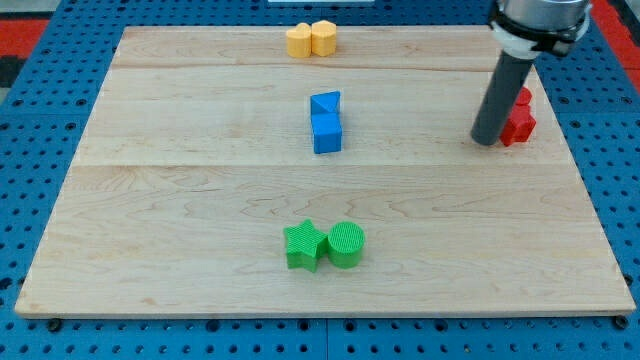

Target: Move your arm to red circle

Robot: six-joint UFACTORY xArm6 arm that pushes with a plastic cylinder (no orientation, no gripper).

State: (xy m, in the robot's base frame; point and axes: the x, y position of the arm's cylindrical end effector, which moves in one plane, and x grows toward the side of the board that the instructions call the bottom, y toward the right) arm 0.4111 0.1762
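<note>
Standing at: the right side of the pale wooden board [200,200], near its top right corner, the dark straight rod comes down from the arm's grey and white collar.
My tip [486,141]: rests on the wood just left of the red blocks, touching or nearly touching them; I cannot tell which. It is a bare rod end, with nothing that opens or closes, and it holds nothing.
Red pair: two red plastic blocks sit close to the right edge. The lower one, a jagged red block [519,126], shows clearly beside the rod. The upper red block [523,97] is partly hidden by the rod, so its shape is hard to make out; this may be the circle.
Yellow pair: two yellow plastic blocks [311,39] touch each other at the top edge, near its middle.
Blue pair: a blue triangle [325,102] sits against a blue cube [327,132] around the board's centre.
Green pair: a green star [303,245] touches a green cylinder [346,244] towards the bottom edge.
Surroundings: blue pegboard [40,150] frames the worktop.
</note>
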